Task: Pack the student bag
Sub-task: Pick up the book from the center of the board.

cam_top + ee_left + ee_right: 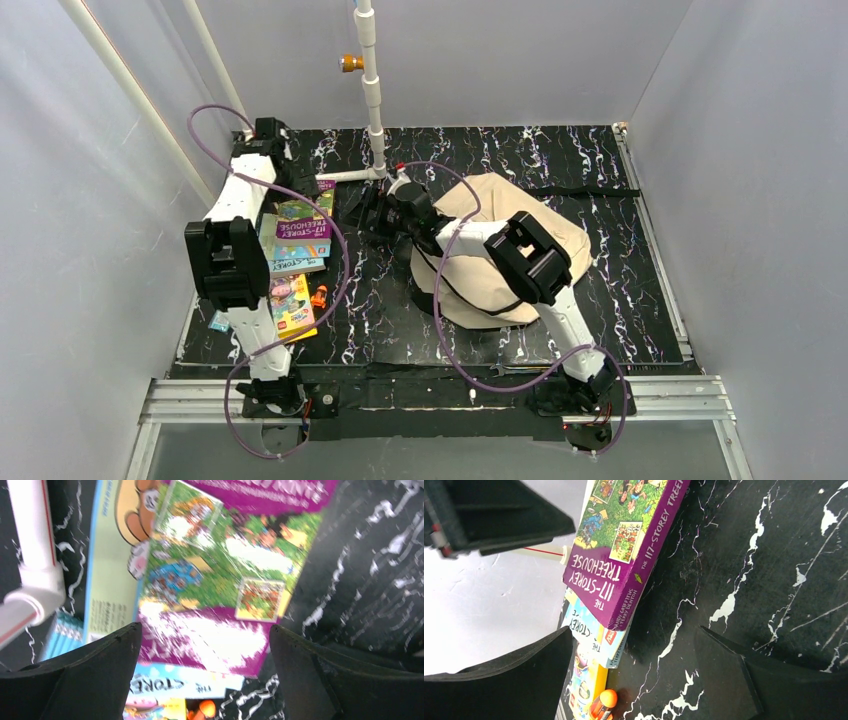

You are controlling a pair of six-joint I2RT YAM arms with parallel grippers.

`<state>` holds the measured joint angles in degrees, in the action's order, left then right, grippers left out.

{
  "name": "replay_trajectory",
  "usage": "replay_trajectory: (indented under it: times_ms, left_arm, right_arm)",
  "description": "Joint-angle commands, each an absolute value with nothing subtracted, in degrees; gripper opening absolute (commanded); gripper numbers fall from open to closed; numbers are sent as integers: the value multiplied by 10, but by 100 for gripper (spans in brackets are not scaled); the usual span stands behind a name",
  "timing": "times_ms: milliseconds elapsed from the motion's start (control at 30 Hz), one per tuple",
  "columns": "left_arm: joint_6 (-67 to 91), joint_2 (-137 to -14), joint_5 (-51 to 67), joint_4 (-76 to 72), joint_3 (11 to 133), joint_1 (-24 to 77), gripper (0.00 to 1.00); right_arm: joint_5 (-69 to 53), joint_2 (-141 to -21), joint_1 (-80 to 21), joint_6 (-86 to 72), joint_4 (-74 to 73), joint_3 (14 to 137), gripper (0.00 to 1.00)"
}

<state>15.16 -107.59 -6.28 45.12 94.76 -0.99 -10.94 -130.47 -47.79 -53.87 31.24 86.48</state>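
Bare strip of mat (372,300) between book stack (297,248) and student bag (500,195), white pole (372,90) behind the stack

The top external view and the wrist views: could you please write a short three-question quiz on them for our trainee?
1. True or false: the purple book lies inside the student bag.
2. The right gripper has its jaws: A open, B shut on a book, C shut on a strap.
3. In the top view, on which side of the bag do the books lie?

Key: 1 false, it lies on the table; 2 A; 3 left.
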Motion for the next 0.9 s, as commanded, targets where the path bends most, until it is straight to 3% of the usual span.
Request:
replay_trajectory:
  times_ms: [0, 167, 300, 467, 600, 733, 867]
  left_arm:
    - [112, -1099, -18, 418, 962, -56, 98]
    - [118, -1131, -33, 420, 957, -64, 98]
    - [143, -1144, 69, 409, 941, -64, 98]
    - [175, -1111, 136, 403, 907, -56, 79]
    - [196, -1073, 174, 403, 862, -55, 71]
    - [194, -1055, 172, 398, 838, -54, 73]
    - [185, -1065, 170, 407, 848, -54, 73]
  right_arm:
    - [-140, -1330, -480, -564, 363, 890, 96]
    - [-152, -1344, -480, -557, 356, 906, 96]
    - [-147, -1356, -480, -557, 341, 921, 96]
    - [-146, -1378, -480, -562, 325, 953, 95]
    - [-143, -1389, -480, -571, 325, 967, 95]
    - [-136, -1407, -480, -569, 312, 990, 93]
    - [-152, -1435, -480, -595, 335, 1014, 83]
